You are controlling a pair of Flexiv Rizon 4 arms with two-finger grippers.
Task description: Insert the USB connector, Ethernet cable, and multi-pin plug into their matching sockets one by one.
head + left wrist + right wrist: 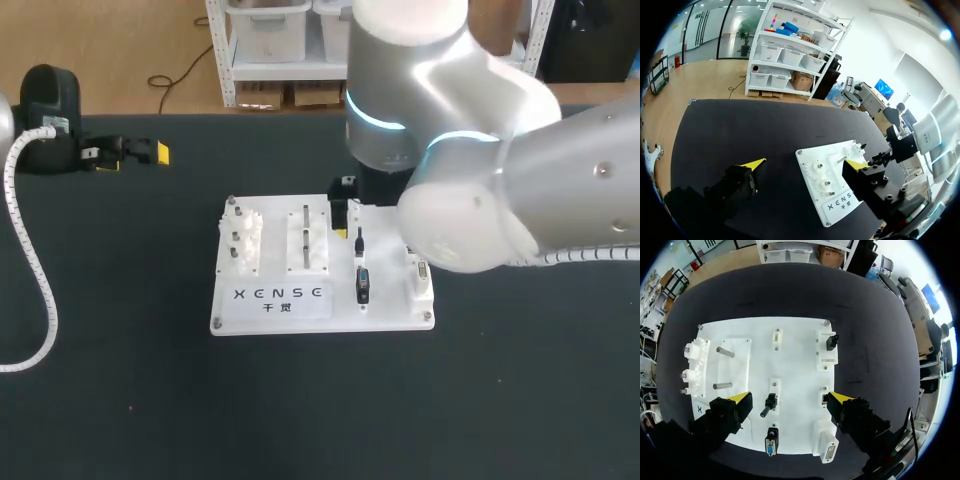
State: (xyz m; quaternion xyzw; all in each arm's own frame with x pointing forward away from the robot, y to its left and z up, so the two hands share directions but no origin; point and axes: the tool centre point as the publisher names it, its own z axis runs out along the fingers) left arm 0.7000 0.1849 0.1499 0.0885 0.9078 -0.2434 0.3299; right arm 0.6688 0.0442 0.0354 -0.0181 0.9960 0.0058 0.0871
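Observation:
My right gripper (pixel 790 399) hangs open over the white socket board (pixel 795 365), its yellow tips wide apart. A small black connector (pixel 770 402) stands on the board between the fingers, and neither finger touches it. Closer to me lies a dark multi-pin plug (pixel 771 442), with a white multi-pin block (pixel 830 450) beside it. Another black plug (pixel 831 342) sits in a white holder on the board's far side. In the head view the black connector (pixel 358 243) and the multi-pin plug (pixel 363 285) lie beside my right arm. My left gripper (pixel 805 164) is open and empty, far left of the board.
Two metal pegs (pixel 724 352) and a white toothed block (pixel 694 360) stand on the board's left part. In the head view my right arm (pixel 480 170) covers the board's right rear corner. A ribbed white cable (pixel 35 270) runs down the black table's left side.

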